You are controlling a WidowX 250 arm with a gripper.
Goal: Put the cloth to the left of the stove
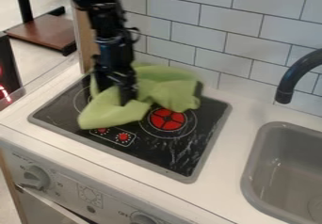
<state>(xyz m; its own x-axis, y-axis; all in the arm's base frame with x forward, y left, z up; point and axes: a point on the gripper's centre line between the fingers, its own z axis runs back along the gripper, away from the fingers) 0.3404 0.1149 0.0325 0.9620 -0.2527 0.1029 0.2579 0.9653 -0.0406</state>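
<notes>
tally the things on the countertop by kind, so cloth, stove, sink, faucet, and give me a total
Cloth: 1
Stove: 1
Sink: 1
Faucet: 1
Total: 4

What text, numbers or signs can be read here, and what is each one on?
"OFF", small but apparently legible: on the front panel, beside the lower knob.
Numbers around the left knob: too small and blurred to quote.
Small print above the left knob: too blurred to read.
Square symbol between the knobs: round shape with short strokes around it, no legible word.
</notes>
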